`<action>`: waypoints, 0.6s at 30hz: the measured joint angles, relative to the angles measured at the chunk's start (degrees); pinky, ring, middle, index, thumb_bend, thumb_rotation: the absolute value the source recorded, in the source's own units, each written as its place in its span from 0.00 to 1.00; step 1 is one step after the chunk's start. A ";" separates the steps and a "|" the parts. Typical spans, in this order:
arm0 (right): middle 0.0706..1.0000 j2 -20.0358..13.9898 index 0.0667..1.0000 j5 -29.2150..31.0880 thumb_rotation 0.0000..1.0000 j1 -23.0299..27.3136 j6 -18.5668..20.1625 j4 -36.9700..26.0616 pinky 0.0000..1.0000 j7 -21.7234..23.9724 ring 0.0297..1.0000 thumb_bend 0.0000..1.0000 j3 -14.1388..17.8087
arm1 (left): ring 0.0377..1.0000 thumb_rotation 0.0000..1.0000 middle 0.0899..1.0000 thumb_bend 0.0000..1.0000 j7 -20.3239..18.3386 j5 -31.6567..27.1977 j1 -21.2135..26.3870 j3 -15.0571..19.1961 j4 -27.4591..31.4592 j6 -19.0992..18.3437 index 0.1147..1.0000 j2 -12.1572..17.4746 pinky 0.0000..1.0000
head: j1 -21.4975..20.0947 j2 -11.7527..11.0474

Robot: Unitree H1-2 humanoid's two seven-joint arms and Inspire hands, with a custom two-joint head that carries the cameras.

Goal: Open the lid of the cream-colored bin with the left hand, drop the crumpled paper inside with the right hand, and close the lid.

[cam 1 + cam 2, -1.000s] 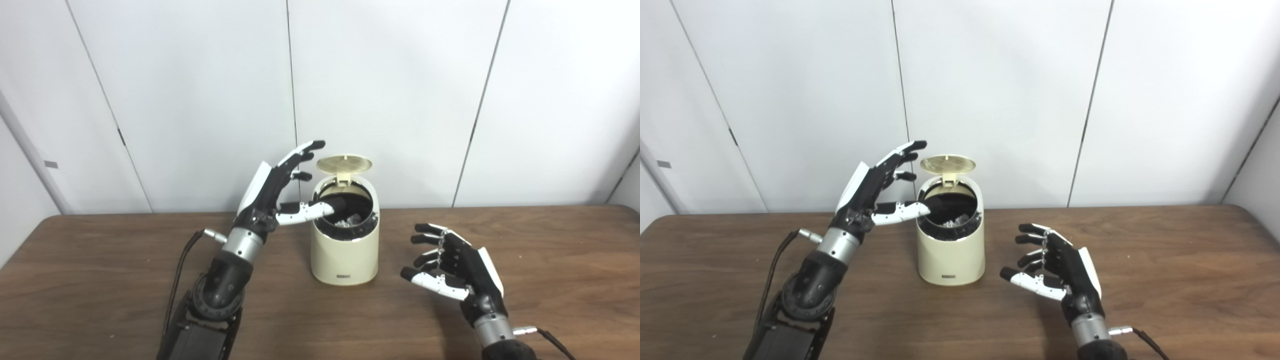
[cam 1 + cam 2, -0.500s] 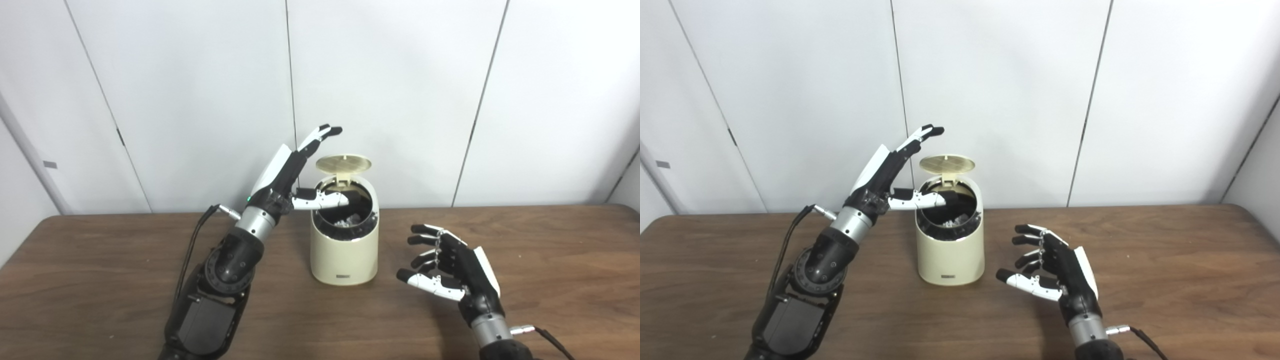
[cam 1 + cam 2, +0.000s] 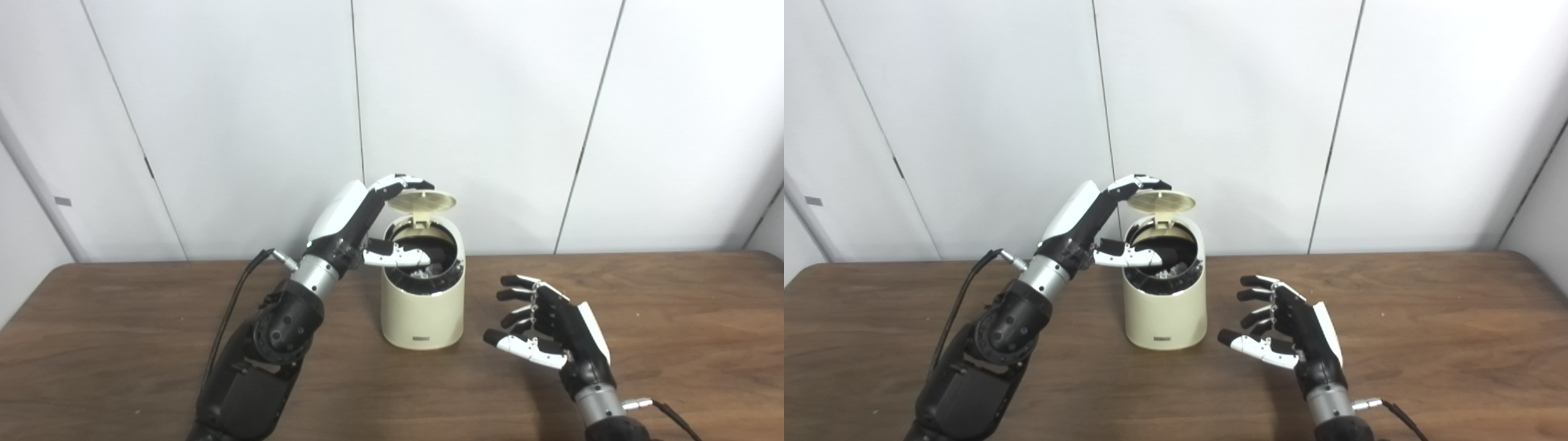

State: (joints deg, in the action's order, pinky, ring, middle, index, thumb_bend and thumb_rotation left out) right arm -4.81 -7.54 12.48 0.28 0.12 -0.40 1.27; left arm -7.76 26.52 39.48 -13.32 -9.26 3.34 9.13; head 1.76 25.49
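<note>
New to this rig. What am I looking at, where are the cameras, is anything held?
Both pictures come from two cameras side by side on a humanoid robot's head, so they show one scene from slightly different spots. Its two arms enter from the bottom edge, each ending in a fingered hand.

On the brown table stands a cream-colored bin with its lid flipped up. Crumpled paper shows inside.

The left hand reaches over the bin: its fingers arch onto the lid's edge and its thumb points over the opening. It grips nothing.

The right hand hovers beside the bin, open and empty.
</note>
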 measured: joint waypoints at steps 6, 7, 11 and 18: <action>0.63 0.01 0.68 -0.09 0.23 0.01 0.00 0.00 0.38 -0.10 0.47 0.76 -0.36 | 1.00 0.35 0.81 0.88 -0.03 2.27 -0.01 -0.39 1.07 0.00 0.76 0.72 0.92 | -0.09 0.09; 0.63 0.01 0.68 -0.10 0.23 0.01 0.00 0.00 0.39 -0.10 0.48 0.76 -0.40 | 1.00 0.35 0.81 0.88 -0.03 2.50 -0.01 -0.41 1.20 0.00 0.76 0.75 0.93 | -0.17 0.17; 0.63 0.02 0.67 -0.14 0.22 0.02 0.00 0.00 0.38 -0.16 0.47 0.76 -0.54 | 0.99 0.37 0.80 0.88 -0.09 2.93 -0.02 -0.46 1.36 -0.05 0.75 0.79 0.92 | -0.26 0.26; 0.62 0.07 0.67 -0.11 0.22 0.02 -0.01 0.01 0.37 -0.16 0.46 0.76 -0.68 | 0.97 0.42 0.77 0.90 0.18 7.66 -0.52 -1.67 3.49 -0.03 0.73 1.75 0.95 | -0.35 0.53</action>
State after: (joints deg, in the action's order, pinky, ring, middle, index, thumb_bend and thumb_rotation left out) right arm -4.74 -7.65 12.50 0.27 0.13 -0.55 0.59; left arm -7.57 34.17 38.97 -14.99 -5.77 3.30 10.88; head 1.41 26.02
